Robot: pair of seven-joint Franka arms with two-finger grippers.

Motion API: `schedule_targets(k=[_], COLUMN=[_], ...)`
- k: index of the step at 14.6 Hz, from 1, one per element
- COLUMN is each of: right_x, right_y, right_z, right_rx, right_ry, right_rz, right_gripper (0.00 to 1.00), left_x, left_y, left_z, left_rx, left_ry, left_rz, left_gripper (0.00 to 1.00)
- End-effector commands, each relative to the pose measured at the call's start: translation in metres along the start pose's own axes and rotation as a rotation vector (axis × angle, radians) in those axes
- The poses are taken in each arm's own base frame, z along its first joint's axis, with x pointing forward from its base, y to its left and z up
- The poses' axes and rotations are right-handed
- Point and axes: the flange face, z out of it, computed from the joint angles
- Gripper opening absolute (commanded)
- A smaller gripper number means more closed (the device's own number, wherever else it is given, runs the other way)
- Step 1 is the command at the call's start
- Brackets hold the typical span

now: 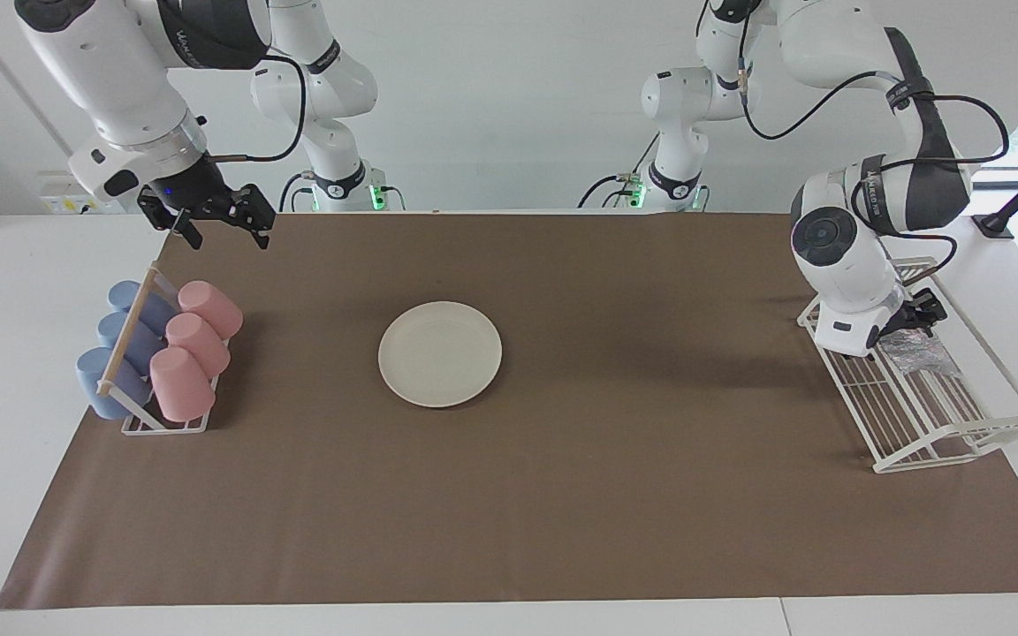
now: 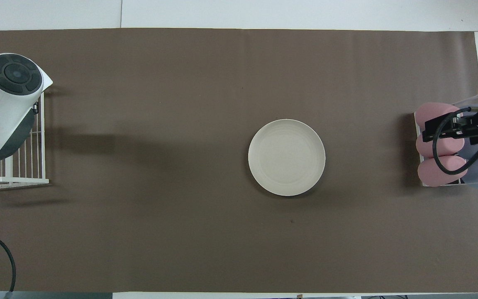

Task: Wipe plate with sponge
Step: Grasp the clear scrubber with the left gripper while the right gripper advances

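Note:
The cream-white plate (image 1: 440,353) (image 2: 286,157) lies flat in the middle of the brown mat, with nothing on it. The silvery-grey sponge (image 1: 920,353) lies in the white wire rack (image 1: 915,424) at the left arm's end of the table. My left gripper (image 1: 915,316) is held over that rack, near the sponge. In the overhead view the left arm's body covers both the gripper and the sponge. My right gripper (image 1: 226,231) (image 2: 450,128) is open and empty, raised over the cup rack.
A white cup rack (image 1: 164,426) (image 2: 454,183) at the right arm's end holds pink cups (image 1: 195,344) and blue cups (image 1: 120,353) on their sides. The wire rack (image 2: 15,180) shows partly in the overhead view. The brown mat (image 1: 650,495) covers the table.

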Motion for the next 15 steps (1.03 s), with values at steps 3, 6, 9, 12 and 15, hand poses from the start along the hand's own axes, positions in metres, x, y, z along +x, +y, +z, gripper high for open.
schedule_targets(k=[3,6,9,12,15], right_x=[-0.009,-0.013,-0.016,-0.021,-0.026], right_y=[-0.024,-0.049,-0.076,-0.106,-0.132], right_z=[-0.019,-0.028,-0.026,-0.033,-0.036], right_rx=[-0.020,-0.028,-0.045,-0.017,0.003], right_ry=[0.001,0.004,0.012,0.033,0.058], right_rz=[0.053,0.113,0.169,0.269,0.418], right_gripper=[1.00,1.00,1.00,1.00,1.00], left_x=[0.005,0.006,0.016,0.022,0.012], left_y=[-0.004,-0.004,-0.022,-0.053,-0.064], left_z=[0.003,0.000,-0.026,-0.079,-0.124], left_rx=[0.005,0.004,-0.008,-0.215,-0.502], left_ry=[0.028,0.035,0.017,-0.095,-0.218], left_rz=[-0.016,-0.014,-0.060,-0.155,-0.221], left_gripper=[0.00,0.00,0.00,0.00,0.00])
